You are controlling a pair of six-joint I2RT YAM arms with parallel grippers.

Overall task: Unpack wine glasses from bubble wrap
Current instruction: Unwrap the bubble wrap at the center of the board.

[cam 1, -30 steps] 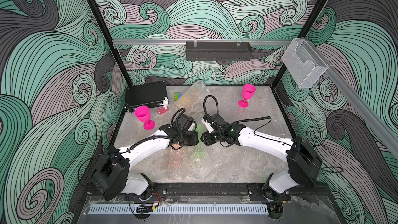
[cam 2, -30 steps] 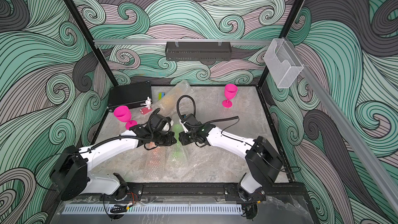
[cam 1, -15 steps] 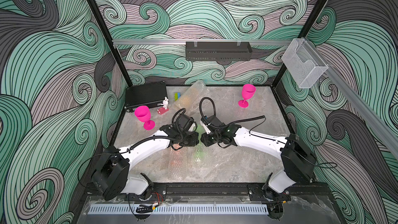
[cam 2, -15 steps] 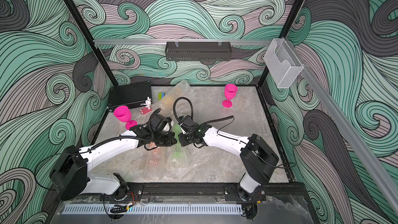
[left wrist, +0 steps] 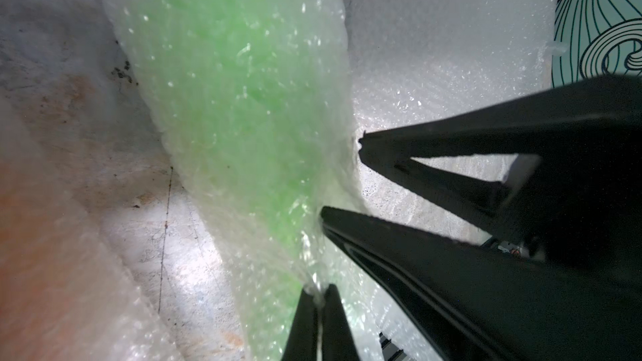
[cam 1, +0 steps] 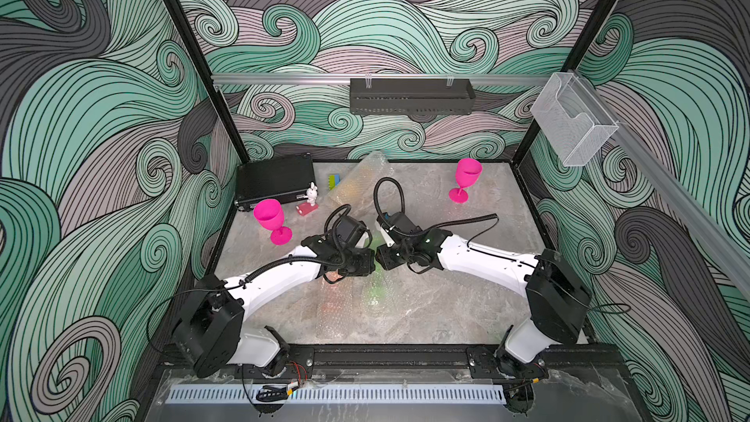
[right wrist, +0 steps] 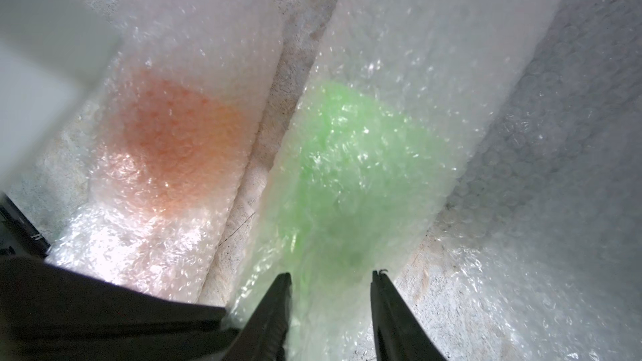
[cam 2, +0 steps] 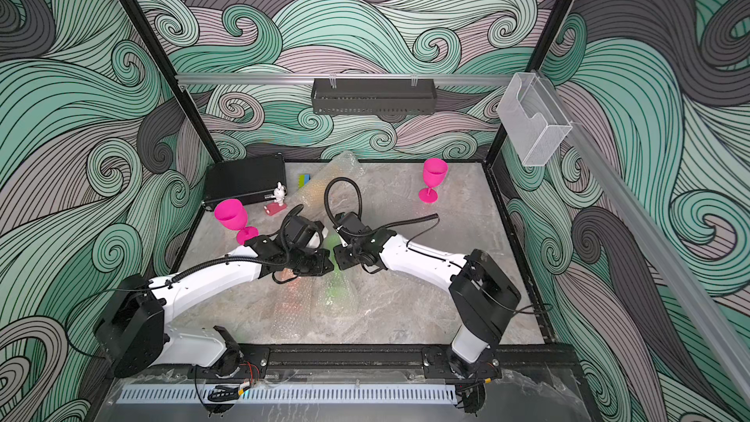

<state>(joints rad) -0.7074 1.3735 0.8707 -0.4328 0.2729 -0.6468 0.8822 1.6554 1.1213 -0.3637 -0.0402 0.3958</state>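
Observation:
Two magenta wine glasses (cam 1: 270, 217) (cam 1: 466, 180) stand unwrapped and upright, at left and back right. A lime green goblet (right wrist: 347, 154) lies inside a bubble wrap sleeve (left wrist: 243, 98) mid-table, faintly visible in both top views (cam 1: 377, 290) (cam 2: 335, 288). An orange goblet (right wrist: 173, 133) lies wrapped beside it. My left gripper (left wrist: 318, 289) is shut, pinching a fold of the green goblet's bubble wrap. My right gripper (right wrist: 330, 274) is open, its fingers (left wrist: 382, 140) standing apart astride that same sleeve. Both wrists meet above the sleeve and hide the fingers from above.
More bubble wrap (cam 1: 357, 184) is heaped at the back, and a flat sheet (cam 1: 357, 318) lies near the front. A black case (cam 1: 276, 182), a white rabbit figurine (cam 1: 311, 192) and a green-and-blue block (cam 1: 333, 182) sit back left. A clear holder (cam 1: 572, 123) hangs on the right rail.
The right arm has shifted slightly, its wrist edging toward the left wrist. The left arm has stayed put, still pinching the wrap.

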